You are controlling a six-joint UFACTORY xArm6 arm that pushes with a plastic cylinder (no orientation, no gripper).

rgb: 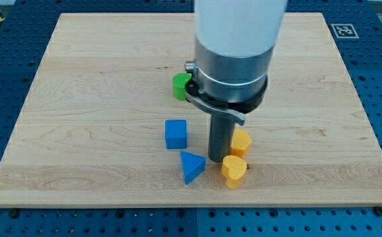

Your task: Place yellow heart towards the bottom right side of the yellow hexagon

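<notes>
The yellow heart lies near the view's bottom, just below the yellow hexagon, which is partly hidden by the rod. My tip rests on the board touching the heart's upper left side and just left of the hexagon. The blue triangle lies to the left of my tip.
A blue cube sits up and left of the triangle. A green block shows at the arm's left edge; the arm body hides the other green block and the red blocks. The wooden board ends close below the heart.
</notes>
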